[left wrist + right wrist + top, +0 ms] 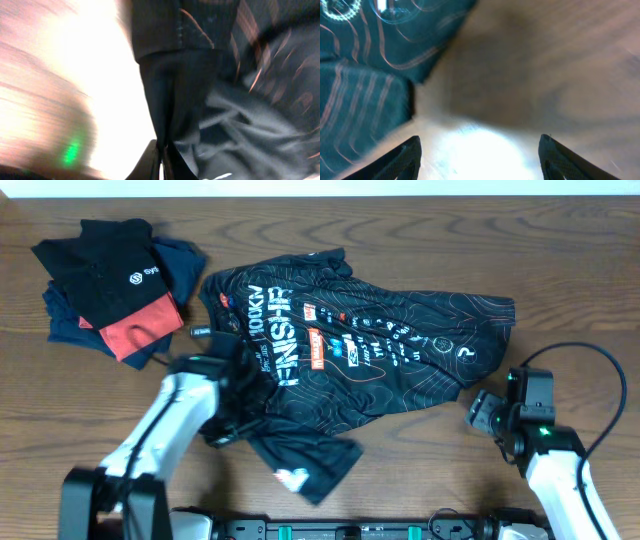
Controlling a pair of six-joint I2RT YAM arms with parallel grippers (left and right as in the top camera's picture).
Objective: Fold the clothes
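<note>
The black jersey (370, 345) with copper contour lines and white and red lettering lies spread across the table's middle, its lower left part bunched and folded. My left gripper (235, 395) is shut on a fold of the jersey (175, 100) at its lower left edge. My right gripper (478, 415) is open and empty over bare wood, just right of the jersey's lower right edge (365, 75).
A pile of other garments lies at the back left: a plain black top with a small white logo (105, 265) on navy (70, 320) and coral-red (140, 330) pieces. The wooden table (560, 270) is bare at the right.
</note>
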